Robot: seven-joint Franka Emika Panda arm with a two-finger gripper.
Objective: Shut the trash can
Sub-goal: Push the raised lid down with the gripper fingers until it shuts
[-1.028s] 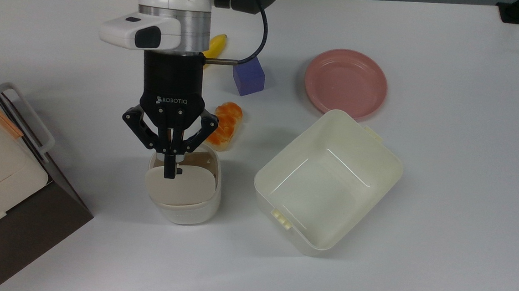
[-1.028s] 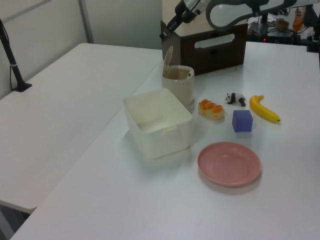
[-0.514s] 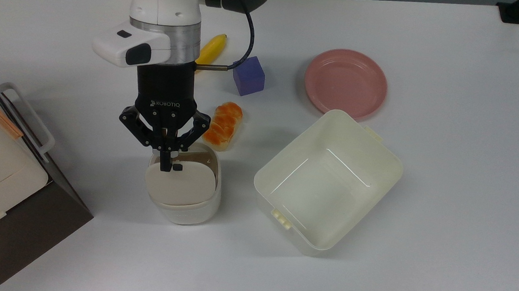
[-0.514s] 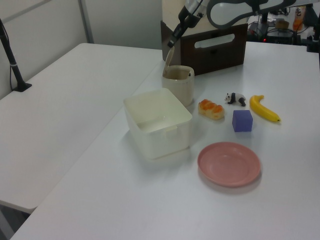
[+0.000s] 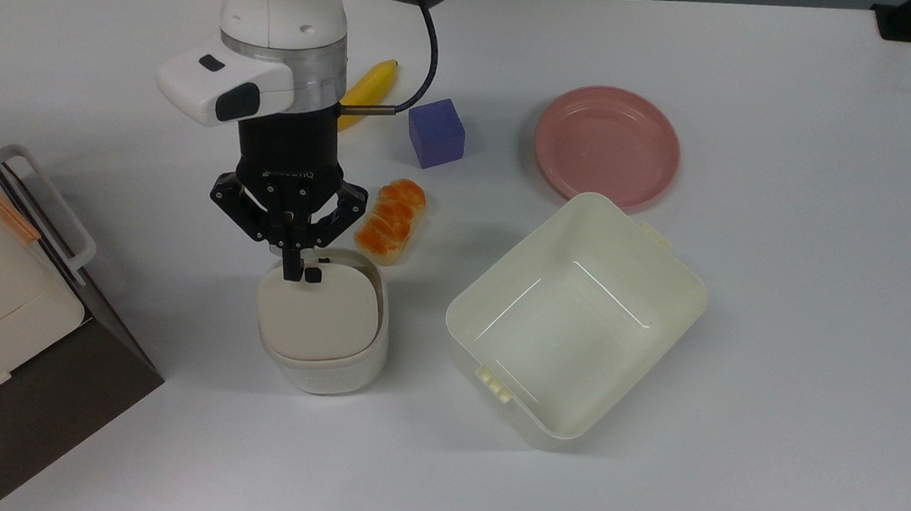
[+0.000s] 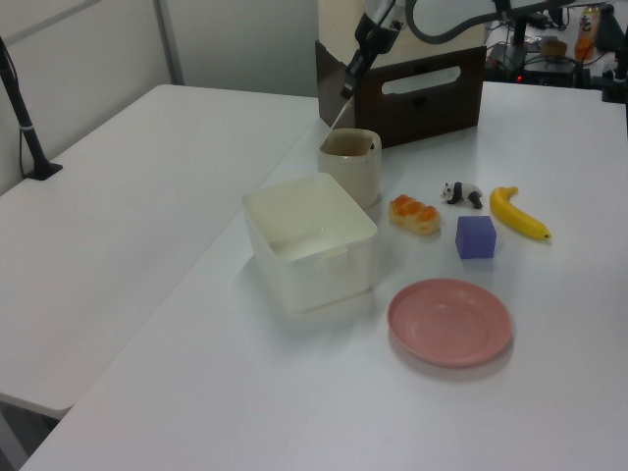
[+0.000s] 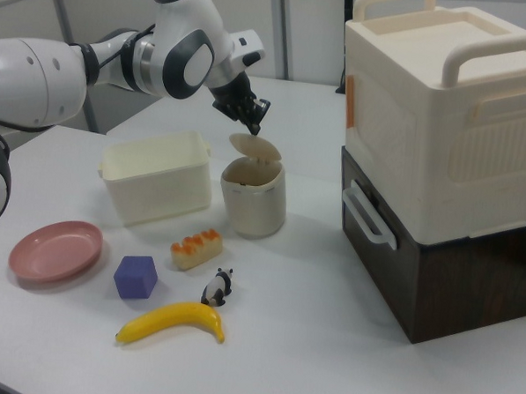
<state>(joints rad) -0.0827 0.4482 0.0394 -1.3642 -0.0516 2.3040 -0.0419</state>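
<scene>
Counted on the white table [image 5: 777, 350]: one trash can [image 5: 324, 334], one lidless tub [image 5: 575, 320], one pink plate [image 5: 608, 143], one purple cube [image 5: 436, 132], one banana [image 7: 173, 322], one orange sushi piece [image 5: 390, 220], one panda figure [image 7: 216, 287]. Trash can stood beside the tub, near the stacked boxes [image 7: 450, 154]; lid [image 7: 254, 147] raised, tilted over the opening. Gripper [image 5: 292, 264] at the lid's free edge by the dark button [image 5: 312, 275], fingers pressed together. Banana partly hidden behind the arm in the top view. Can's interior hard to make out.
</scene>
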